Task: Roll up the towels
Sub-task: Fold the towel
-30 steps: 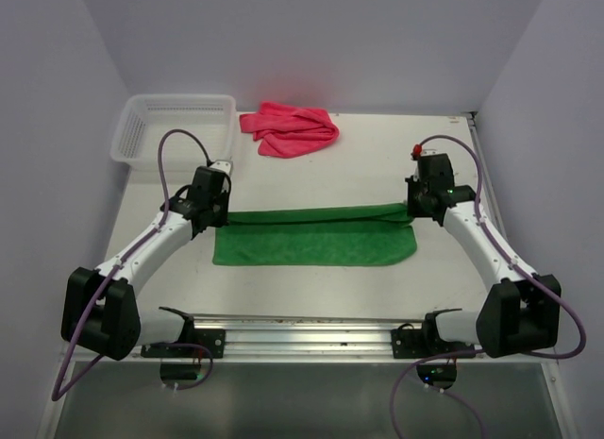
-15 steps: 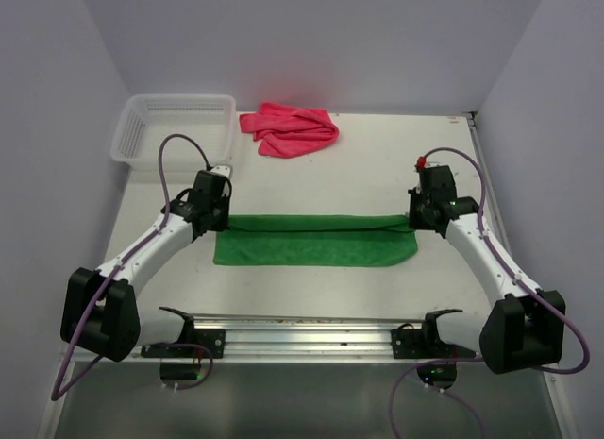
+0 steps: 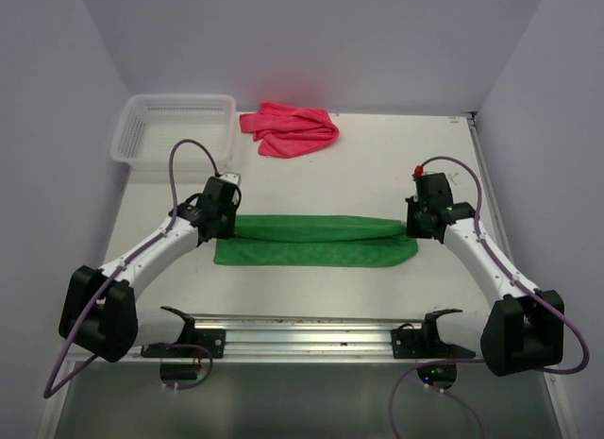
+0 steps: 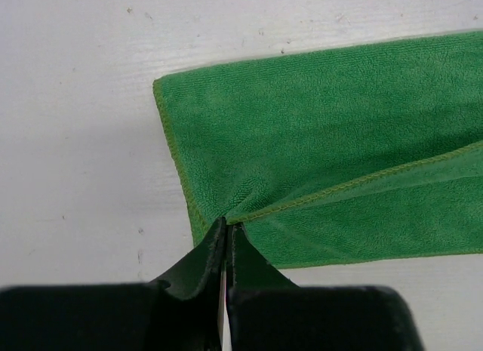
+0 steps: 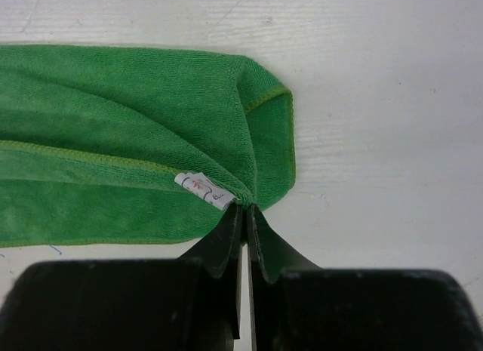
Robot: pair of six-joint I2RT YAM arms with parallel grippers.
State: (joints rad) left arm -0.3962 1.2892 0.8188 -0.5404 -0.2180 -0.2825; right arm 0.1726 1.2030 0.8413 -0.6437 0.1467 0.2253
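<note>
The green towel [image 3: 316, 239] is lying at frame centre, its long axis running left to right. The left gripper [image 3: 229, 228] and the right gripper [image 3: 412, 224], jaws pressed together, are each pinching 1 end of its folded-over upper edge. The pink towel [image 3: 288, 127] is lying bunched at upper centre, beyond both.

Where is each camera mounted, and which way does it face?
Top external: above and behind the arm bases, looking down at the table; left arm, right arm, green towel between.
Left wrist: on the left arm, looking down past the left fingers pinching the towel's left end.
Right wrist: likewise, right fingers pinching the labelled right end.
Shared: all three show the green towel.
</note>
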